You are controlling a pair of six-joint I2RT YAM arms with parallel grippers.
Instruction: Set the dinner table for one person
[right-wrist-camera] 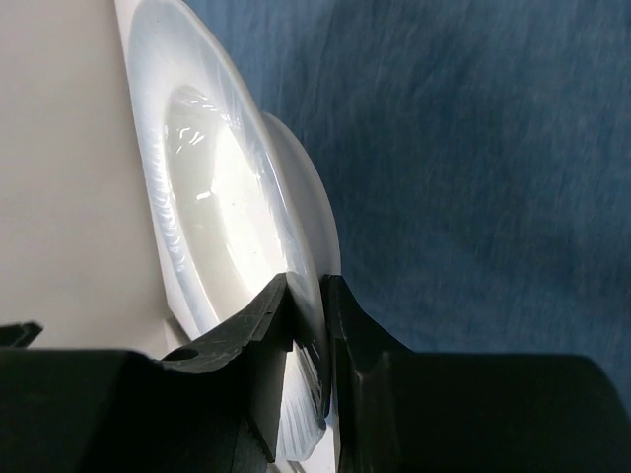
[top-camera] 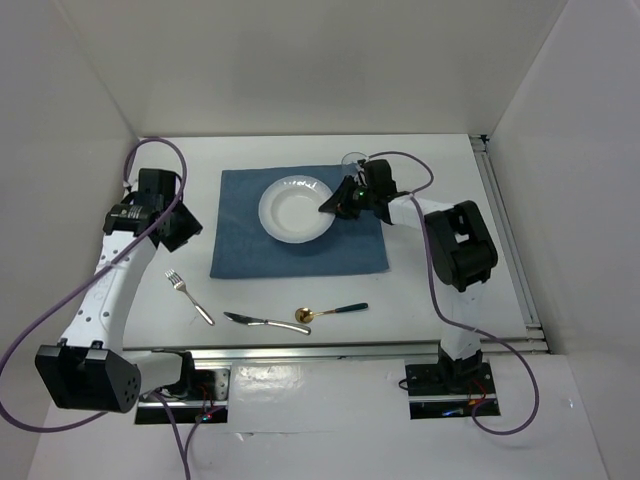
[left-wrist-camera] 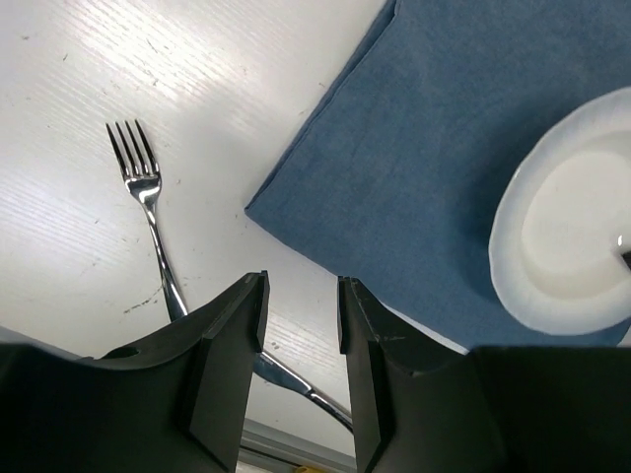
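A white plate (top-camera: 293, 208) is held just above a blue cloth placemat (top-camera: 240, 250) on the white dinner table (top-camera: 300, 150). My right gripper (top-camera: 338, 202) is shut on the plate's right rim; in the right wrist view the rim (right-wrist-camera: 306, 246) sits pinched between the two fingers. My left gripper (top-camera: 183, 228) is open and empty above the table left of the placemat; its view shows a fork (left-wrist-camera: 148, 207), the placemat corner (left-wrist-camera: 394, 177) and the plate (left-wrist-camera: 572, 236). A fork (top-camera: 188, 296), a knife (top-camera: 263, 321) and a gold spoon with a dark handle (top-camera: 330, 312) lie near the front edge.
A clear glass (top-camera: 352, 160) stands behind my right gripper at the placemat's far right corner, partly hidden. Metal rails run along the front edge (top-camera: 330, 352) and the right edge (top-camera: 510, 240). White walls enclose the table on three sides.
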